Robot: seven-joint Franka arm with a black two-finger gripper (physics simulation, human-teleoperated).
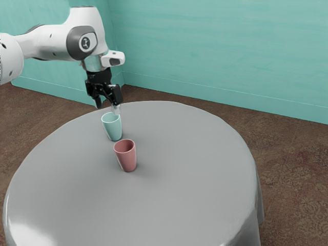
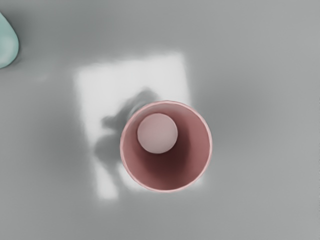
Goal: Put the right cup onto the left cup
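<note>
Now see two cups on the table (image 1: 195,189), near each other, not touching. Find the farther cup (image 1: 115,131) behind, slightly toward the exterior view's left. And look, meet the nearer cup (image 1: 128,160) in front of it, slightly toward the exterior view's right. Beyond the table, catch floor (image 1: 292,169), then walls (image 1: 220,46) at the back.
</note>
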